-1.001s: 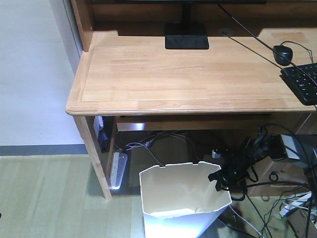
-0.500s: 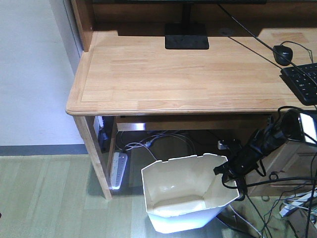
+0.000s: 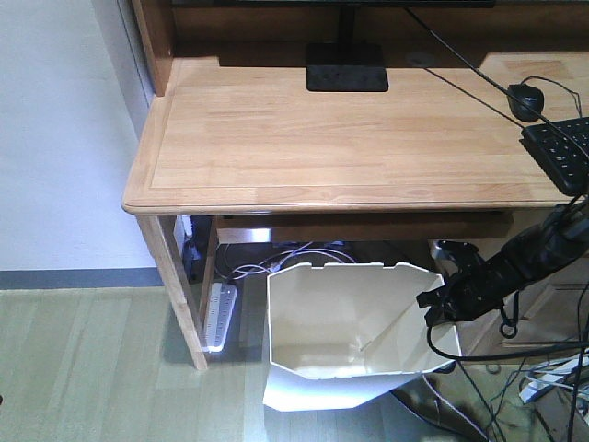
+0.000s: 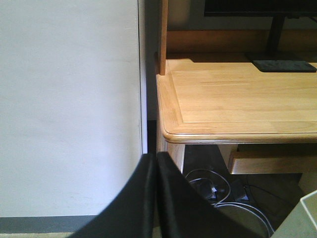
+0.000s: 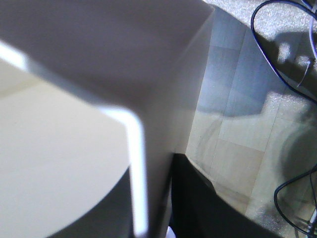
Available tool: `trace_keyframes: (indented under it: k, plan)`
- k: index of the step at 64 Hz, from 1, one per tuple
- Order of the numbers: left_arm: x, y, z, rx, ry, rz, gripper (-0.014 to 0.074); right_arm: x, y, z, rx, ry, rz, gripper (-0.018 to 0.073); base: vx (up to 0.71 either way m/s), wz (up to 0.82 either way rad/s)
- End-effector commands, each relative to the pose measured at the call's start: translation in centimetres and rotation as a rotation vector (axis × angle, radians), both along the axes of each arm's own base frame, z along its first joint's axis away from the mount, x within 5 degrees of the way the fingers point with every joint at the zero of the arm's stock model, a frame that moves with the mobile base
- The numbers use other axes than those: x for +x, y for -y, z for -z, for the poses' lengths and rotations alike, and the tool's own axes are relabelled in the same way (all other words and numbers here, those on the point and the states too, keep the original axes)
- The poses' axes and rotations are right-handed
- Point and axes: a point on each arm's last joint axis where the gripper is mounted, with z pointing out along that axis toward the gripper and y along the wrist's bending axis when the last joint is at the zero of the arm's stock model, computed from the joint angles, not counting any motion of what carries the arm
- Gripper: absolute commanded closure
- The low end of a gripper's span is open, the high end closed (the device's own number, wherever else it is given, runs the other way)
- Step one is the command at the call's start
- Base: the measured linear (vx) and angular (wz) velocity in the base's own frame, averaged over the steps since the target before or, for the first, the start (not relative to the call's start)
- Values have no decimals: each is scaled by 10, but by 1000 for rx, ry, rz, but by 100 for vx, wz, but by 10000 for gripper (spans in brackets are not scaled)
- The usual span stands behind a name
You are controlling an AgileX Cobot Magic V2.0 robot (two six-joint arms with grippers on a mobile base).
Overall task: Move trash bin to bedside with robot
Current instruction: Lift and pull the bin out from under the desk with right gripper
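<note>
One white, faceted plastic trash bin (image 3: 331,318) tilts at six o'clock beneath the light wooden desk (image 3: 322,138), its rim at four o'clock pinched by the black right gripper (image 3: 433,308); the left gripper (image 4: 155,198) is clenched empty. The grasp looks made. Next, it needs carrying clear of the black cables (image 3: 525,347) toward the bedside, which is out of view.

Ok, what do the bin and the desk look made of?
The bin looks like thin white plastic, cream inside, matte: crisp faceted folds and a slim rim edge. The desk looks like light wood, probably under a clear satin coat: visible grain and joined boards.
</note>
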Motion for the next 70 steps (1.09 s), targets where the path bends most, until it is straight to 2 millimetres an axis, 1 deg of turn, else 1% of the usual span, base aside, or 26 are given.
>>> trace_keyframes:
  k: [1, 14, 22, 34, 70]
  plan:
    - [1, 0, 3, -12, 55, 1, 602, 6, -6, -48, 104, 47, -15, 565, 0, 0]
    - [1, 0, 3, -12, 55, 1, 602, -14, -19, -68, 110, 27, -38, 565, 0, 0]
    - [1, 0, 3, -12, 55, 1, 602, -22, -26, -76, 112, 31, -62, 565, 0, 0]
    - [1, 0, 3, -12, 55, 1, 602, -24, -30, -78, 137, 21, -64, 565, 0, 0]
    - [1, 0, 3, -12, 55, 1, 602, -24, -29, -78, 137, 21, -63, 565, 0, 0]
